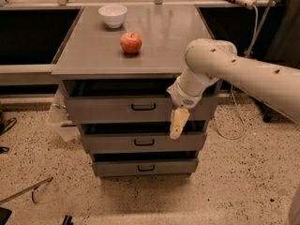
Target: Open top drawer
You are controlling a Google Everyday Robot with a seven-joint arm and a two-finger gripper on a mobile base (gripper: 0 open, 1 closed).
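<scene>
While before top drawer (pixel 108 109), end effector (pixel 176 129) (wrist down)

a red apple (pixel 131 42) sits on the grey counter (pixel 168 36), with a white bowl (pixel 113 16) behind it to the left, apart. below, two narrower grey drawers (pixel 112 143) each carry a black handle (pixel 144 142); the gripper (pixel 177 123) hangs up and right of the middle one's. a white cable (pixel 233 121) trails over the speckled floor (pixel 234 182).

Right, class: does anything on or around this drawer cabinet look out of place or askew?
Nothing looks spilled or damaged. The top drawer seems to jut slightly forward of the middle drawer, so the fronts look stepped. The gripper hangs to the right of the top drawer's handle, not on it.
</scene>
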